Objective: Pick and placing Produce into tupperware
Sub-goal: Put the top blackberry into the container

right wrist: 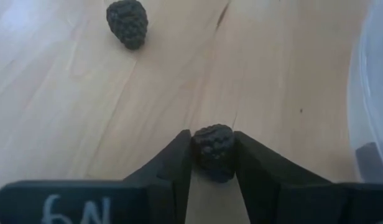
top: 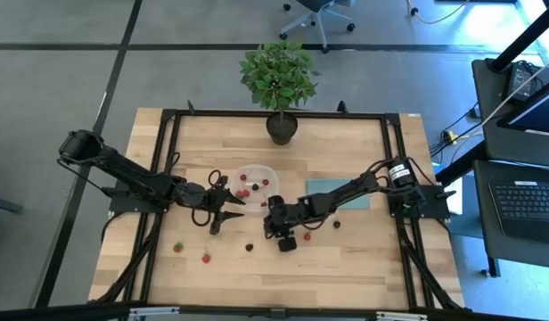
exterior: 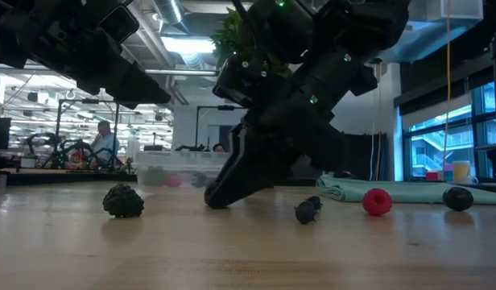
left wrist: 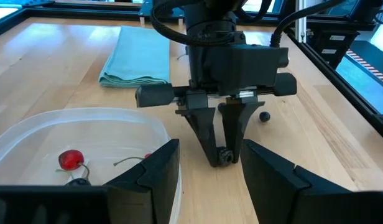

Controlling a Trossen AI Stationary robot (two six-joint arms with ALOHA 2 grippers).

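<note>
The clear tupperware sits mid-table and holds a few red and dark berries. My right gripper slants down just near of it, shut on a blackberry. A second blackberry lies loose on the wood beyond it. Other loose produce lies toward the near edge: red berries and a dark one. My left gripper hovers open beside the container's left side, its fingers pointing at the right gripper, with nothing between them. My right gripper pinches the blackberry's two sides between its two fingertips, only at their free ends. The fingers slant down from the table's right. The berry sits at table level between them.
A folded teal cloth lies to the right of the container, with a red berry and a dark one on the wood near it. A potted plant stands at the far edge. A black frame borders the table.
</note>
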